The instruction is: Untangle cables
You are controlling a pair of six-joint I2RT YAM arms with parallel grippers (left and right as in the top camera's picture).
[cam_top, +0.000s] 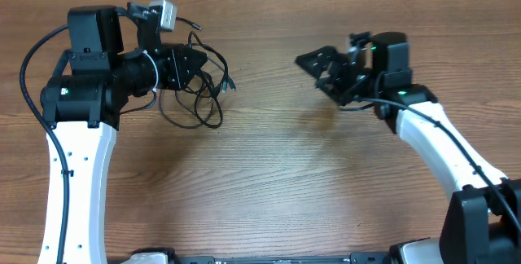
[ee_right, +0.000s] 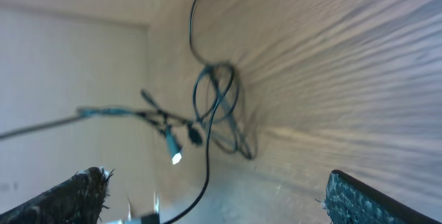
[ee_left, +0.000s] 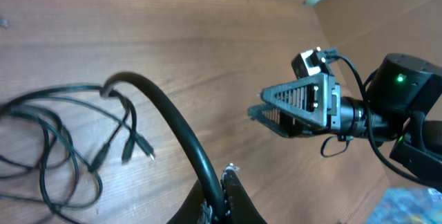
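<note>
The left gripper (cam_top: 194, 62) was pinched shut on one strand of the tangled cables (cam_top: 202, 101) (thin, black), the rest lying just beside it. Well apart from it, the right gripper (cam_top: 313, 72) gaped wide.

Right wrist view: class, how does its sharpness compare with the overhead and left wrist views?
Right wrist view: blurred throughout, wood grain streaked, cables soft-edged; overhead view: evenly lit and mostly sharp, with soft shadows but the right gripper motion-blurred; left wrist view: cables and right gripper both crisp.
</note>
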